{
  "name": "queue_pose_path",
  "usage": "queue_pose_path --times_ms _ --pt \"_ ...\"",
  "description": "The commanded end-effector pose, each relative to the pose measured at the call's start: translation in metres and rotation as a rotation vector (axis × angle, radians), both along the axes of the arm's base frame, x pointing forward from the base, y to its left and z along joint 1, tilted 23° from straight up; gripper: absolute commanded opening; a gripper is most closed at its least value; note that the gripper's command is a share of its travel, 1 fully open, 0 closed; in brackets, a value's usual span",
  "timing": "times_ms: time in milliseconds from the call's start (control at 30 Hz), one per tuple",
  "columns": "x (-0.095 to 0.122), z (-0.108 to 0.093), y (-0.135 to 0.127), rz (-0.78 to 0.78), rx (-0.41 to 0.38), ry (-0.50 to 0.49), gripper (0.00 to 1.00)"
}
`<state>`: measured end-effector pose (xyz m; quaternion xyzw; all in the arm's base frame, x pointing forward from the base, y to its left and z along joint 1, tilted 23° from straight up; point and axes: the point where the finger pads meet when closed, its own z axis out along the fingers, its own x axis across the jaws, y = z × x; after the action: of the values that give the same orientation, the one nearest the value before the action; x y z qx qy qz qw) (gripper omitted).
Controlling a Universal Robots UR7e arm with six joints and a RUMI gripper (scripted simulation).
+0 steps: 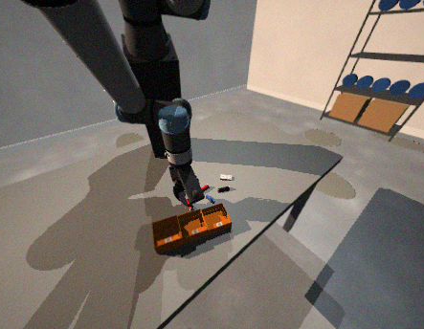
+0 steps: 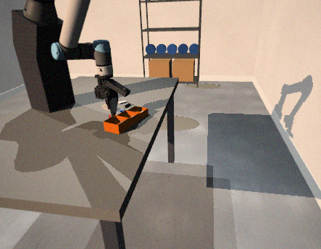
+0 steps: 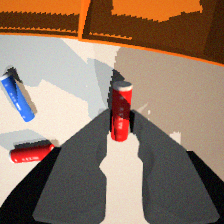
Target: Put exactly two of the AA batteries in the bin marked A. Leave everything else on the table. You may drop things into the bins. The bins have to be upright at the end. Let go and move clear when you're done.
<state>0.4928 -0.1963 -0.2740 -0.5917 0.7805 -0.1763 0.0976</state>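
Observation:
My gripper (image 3: 120,111) is down at the table, just in front of the orange three-part bin row (image 1: 190,227), and is shut on a red AA battery (image 3: 121,110) that sits between the fingertips, pointing toward the bins. A blue battery (image 3: 17,98) and a second red battery (image 3: 31,152) lie on the table to the left. In the top view the gripper (image 1: 189,203) stands at the bins' far edge. The second red battery (image 1: 204,186) and the blue battery (image 1: 211,198) lie beside it. The bin labels are too small to read.
A small black object (image 1: 224,189) and a white object (image 1: 226,177) lie on the table beyond the batteries. The table's edge (image 1: 260,230) runs close to the right of the bins. The bins also show in the exterior view (image 2: 125,119), upright.

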Motion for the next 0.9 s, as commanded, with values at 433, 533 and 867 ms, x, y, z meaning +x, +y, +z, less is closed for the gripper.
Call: queue_pose_path --times_ms 433,533,867 --pt "0.0003 0.0005 -0.0002 0.0 -0.001 -0.001 0.0" --pt "0.0003 0.0005 -0.0002 0.0 -0.001 -0.001 0.0" --pt "-0.0009 0.0034 0.0004 0.0 -0.001 -0.001 0.0"
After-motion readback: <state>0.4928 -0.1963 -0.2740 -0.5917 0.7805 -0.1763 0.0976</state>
